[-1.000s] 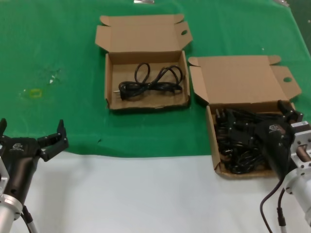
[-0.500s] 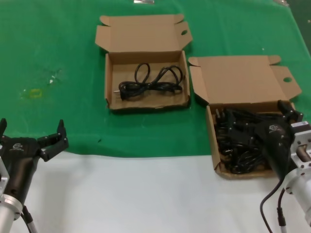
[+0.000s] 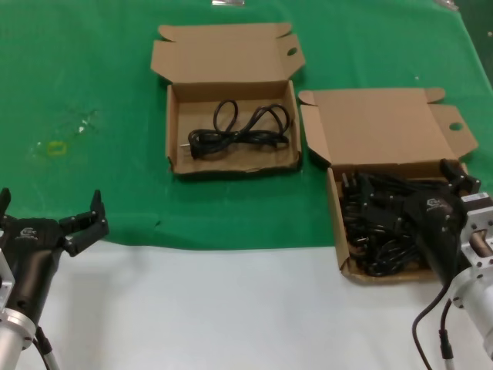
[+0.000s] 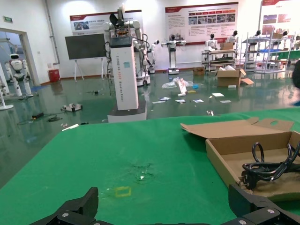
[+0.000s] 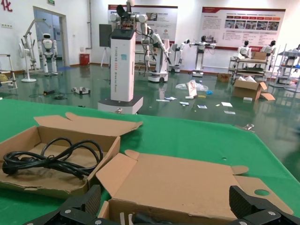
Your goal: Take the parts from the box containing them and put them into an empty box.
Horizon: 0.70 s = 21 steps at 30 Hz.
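Observation:
The squarish box at the right holds a heap of black cords; its lid stands open with an ear with an oval hole. My right gripper is open and empty just over this heap; in the right wrist view it faces the lid. The wide box farther back holds one looped cord, which also shows in the right wrist view and the left wrist view. My left gripper is open and empty at the front left.
A green mat covers the far part of the table; the near part is white. A small yellow square mark lies on the mat ahead of the left gripper and also shows in the left wrist view.

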Each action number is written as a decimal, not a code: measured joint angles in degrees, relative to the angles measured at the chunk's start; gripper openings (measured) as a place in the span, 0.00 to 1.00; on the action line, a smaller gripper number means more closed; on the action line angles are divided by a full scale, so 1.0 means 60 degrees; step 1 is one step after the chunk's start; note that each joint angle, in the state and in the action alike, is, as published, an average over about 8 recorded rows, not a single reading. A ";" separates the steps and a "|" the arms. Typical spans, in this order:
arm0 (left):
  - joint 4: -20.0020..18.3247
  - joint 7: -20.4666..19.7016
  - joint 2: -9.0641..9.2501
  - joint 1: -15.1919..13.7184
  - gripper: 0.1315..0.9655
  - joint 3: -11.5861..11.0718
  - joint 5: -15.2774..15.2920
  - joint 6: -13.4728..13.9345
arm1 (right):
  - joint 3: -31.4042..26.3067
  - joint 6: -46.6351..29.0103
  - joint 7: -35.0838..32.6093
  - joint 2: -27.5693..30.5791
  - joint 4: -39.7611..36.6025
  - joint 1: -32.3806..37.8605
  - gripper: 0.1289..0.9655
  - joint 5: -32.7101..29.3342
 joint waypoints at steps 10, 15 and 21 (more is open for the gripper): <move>0.0000 0.0000 0.0000 0.0000 1.00 0.0000 0.0000 0.0000 | 0.0000 0.0000 0.0000 0.0000 0.0000 0.0000 1.00 0.0000; 0.0000 0.0000 0.0000 0.0000 1.00 0.0000 0.0000 0.0000 | 0.0000 0.0000 0.0000 0.0000 0.0000 0.0000 1.00 0.0000; 0.0000 0.0000 0.0000 0.0000 1.00 0.0000 0.0000 0.0000 | 0.0000 0.0000 0.0000 0.0000 0.0000 0.0000 1.00 0.0000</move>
